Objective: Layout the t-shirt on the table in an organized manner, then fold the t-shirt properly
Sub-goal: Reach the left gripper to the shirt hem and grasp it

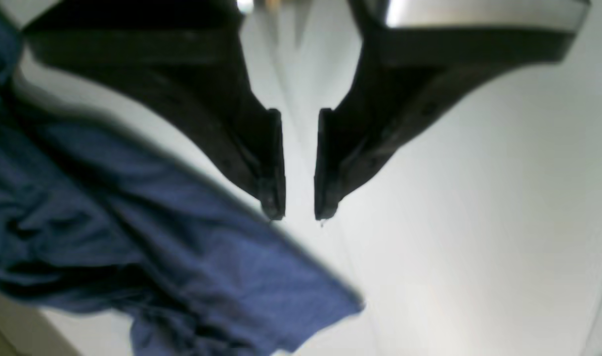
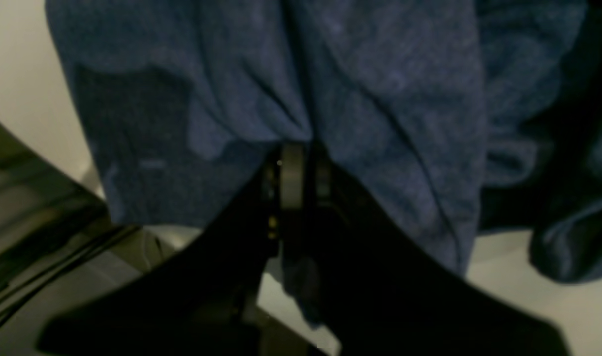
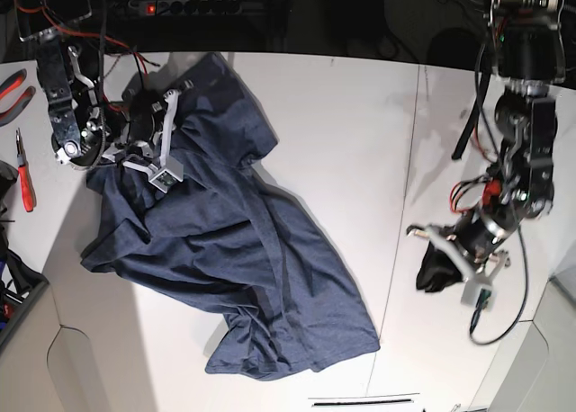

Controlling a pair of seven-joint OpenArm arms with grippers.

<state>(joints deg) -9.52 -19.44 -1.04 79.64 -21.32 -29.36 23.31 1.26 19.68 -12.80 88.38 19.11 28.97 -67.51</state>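
Table (image 3: 360,115) bears t-shirt (image 3: 225,250) stretched diagonally, far-left to near-right.

The left hand (image 1: 299,215) is formed of two matte black fingers (image 1: 274,163), broad at the root and curved down to narrow flat tips, each faced inside with a thin straight black pad; small round screw recesses are seen along their flanks. Above the fingers a pale metallic band is mounted across the housing. The right hand (image 2: 293,168) is built alike in black, with a grey plate edge and small brass-coloured fittings between its fingers. In the base view both arms are seen as black segmented links with silver brackets; a small pale camera block is carried near each hand. Red and black cables are routed along both arms.
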